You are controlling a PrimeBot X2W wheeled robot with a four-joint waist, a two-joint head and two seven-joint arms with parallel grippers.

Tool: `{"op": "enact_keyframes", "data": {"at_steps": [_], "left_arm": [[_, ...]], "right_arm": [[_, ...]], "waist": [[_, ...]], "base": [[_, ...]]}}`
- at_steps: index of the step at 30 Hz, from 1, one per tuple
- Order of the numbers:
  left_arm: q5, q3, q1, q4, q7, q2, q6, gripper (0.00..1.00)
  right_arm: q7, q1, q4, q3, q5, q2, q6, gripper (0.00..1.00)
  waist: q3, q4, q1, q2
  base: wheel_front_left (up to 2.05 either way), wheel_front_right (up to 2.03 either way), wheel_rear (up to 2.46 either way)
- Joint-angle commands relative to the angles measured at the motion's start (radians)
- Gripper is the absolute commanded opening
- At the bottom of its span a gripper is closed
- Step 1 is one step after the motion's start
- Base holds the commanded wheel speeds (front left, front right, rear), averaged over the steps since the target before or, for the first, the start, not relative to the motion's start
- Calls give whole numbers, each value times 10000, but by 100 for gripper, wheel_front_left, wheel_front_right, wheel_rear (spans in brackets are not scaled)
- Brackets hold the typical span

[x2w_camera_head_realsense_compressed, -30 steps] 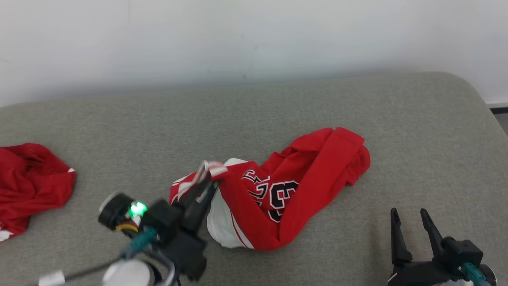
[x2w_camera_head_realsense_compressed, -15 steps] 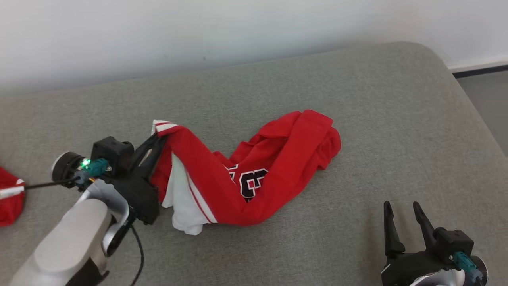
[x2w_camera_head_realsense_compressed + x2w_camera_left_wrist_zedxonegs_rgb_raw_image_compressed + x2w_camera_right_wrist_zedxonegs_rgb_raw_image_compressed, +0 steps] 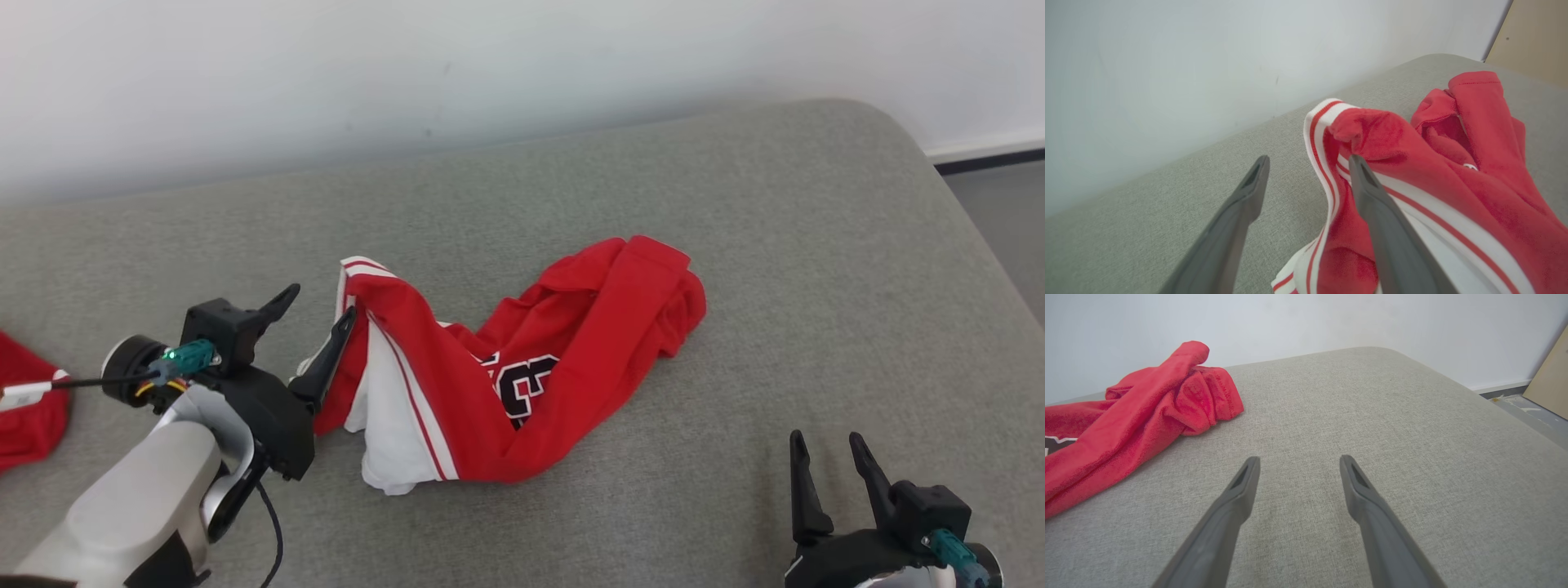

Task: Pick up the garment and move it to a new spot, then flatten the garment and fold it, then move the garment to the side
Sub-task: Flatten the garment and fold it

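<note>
1. Lying crumpled on the grey upholstered surface (image 3: 735, 204): red jersey garment with white stripes (image 3: 571, 343).
2. One finger of the spread left end effector (image 3: 320, 302) lies against its striped edge.
3. The right end effector (image 3: 825, 441), also spread, sits well apart.

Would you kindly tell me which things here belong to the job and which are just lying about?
Job: red jersey; left end effector, open; grey surface.
Lying about: second red garment at the left edge; tan board.

Black white-edged numerals (image 3: 522, 385) on red garment (image 3: 588, 327), half folded under, digits not legible
</note>
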Motion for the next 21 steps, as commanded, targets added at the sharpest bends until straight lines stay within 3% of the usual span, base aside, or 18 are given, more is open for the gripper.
{"op": "enact_keyframes", "data": {"at_steps": [1,4,6,13,21], "left_arm": [[-104,115,278,-182,-52,72,26,100],[504,1664,1758,-1749,-53,31,173,100],[739,2011,2354,-2234,-54,-197,290,100],[1503,2266,3621,-2443,-57,-993,261,100],[1965,2259,3757,-1595,-58,-1828,99,100]], "right_arm": [[-5,140,-36,-32,-20,15,16,100],[-4,473,-135,-167,5,20,16,100],[-5,562,-175,-214,28,18,16,100],[-5,540,-133,-195,35,-69,16,100],[-4,318,-142,-13,53,-148,16,100]], "waist": [[-239,263,-1,-1],[-417,808,-1,-1],[-424,979,-1,-1],[-336,1313,-1,-1],[-157,1006,-1,-1]], "base": [[0,0,0],[0,0,0],[0,0,0],[0,0,0],[0,0,0]]}}
